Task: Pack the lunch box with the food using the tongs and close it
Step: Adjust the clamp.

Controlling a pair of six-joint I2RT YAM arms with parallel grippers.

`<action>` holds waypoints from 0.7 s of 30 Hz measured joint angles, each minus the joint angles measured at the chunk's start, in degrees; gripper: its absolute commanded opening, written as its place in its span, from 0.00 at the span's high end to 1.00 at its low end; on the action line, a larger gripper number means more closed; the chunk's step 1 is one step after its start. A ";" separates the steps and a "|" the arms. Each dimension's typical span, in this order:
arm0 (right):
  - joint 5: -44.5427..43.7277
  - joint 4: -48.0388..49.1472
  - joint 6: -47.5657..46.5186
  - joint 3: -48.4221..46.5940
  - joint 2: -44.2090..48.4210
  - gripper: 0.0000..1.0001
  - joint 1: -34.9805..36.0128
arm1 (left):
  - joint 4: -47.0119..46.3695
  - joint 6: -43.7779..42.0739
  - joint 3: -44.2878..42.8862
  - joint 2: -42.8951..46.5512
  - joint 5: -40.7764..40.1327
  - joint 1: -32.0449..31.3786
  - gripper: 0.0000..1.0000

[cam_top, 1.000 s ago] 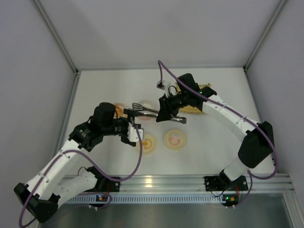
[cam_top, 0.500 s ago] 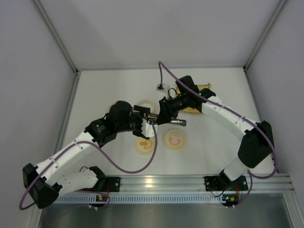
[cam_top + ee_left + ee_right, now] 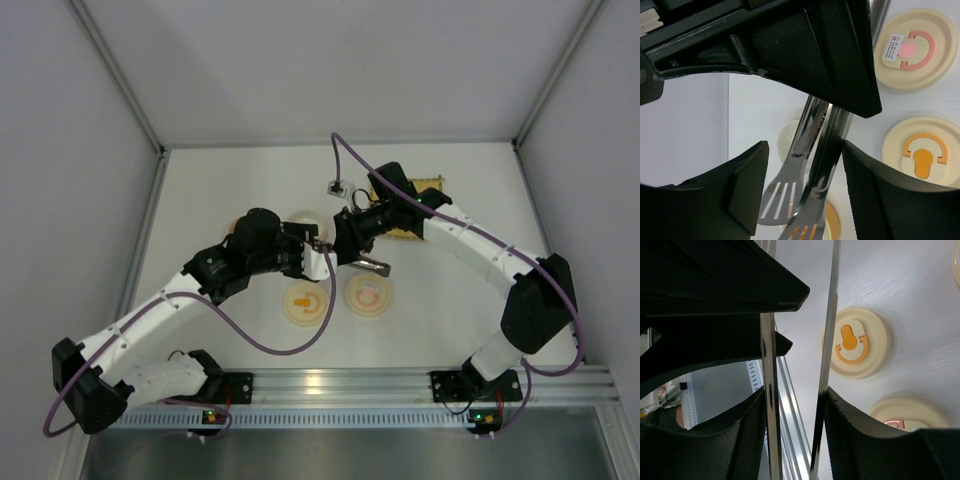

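Gripping the tongs (image 3: 826, 150) across both arms, R pincer (image 3: 794, 392) holds them off the tabletop (image 3: 220, 180), prob. for a handover; L pincer (image 3: 803, 145) straddles their blade end, unclenched, gap beside one finger (image 3: 740, 190). Lids (image 3: 915, 47) lie beneath both pincers.

Even bright overhead light, soft shadows; glare on tongs (image 3: 826, 150); near fingers (image 3: 740, 195) blurred in wrist views.

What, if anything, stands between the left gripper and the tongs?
Nothing visible does. The tongs run between the fingers of the left gripper, with a gap on one side. The right gripper clamps the same tongs further along, close by but not in between.
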State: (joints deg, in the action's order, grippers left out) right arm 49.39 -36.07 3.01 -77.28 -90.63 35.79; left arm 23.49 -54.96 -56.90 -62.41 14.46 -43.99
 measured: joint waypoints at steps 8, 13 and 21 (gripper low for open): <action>0.02 0.00 -0.44 0.00 0.00 0.57 0.42 | -0.35 1.31 -0.55 -0.85 -0.37 0.00 0.39; 0.28 0.00 -0.42 0.00 0.00 0.59 0.46 | 0.26 1.31 -0.76 -0.85 1.84 0.00 0.40; 1.92 -0.04 -0.37 -0.02 -0.17 0.61 0.46 | 1.25 -0.28 -0.76 -0.85 2.97 -1.31 0.39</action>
State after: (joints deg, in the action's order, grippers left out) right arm 51.31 -36.12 2.63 -77.30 -90.80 36.25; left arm 24.73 -55.24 -57.67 -63.26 17.43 -45.30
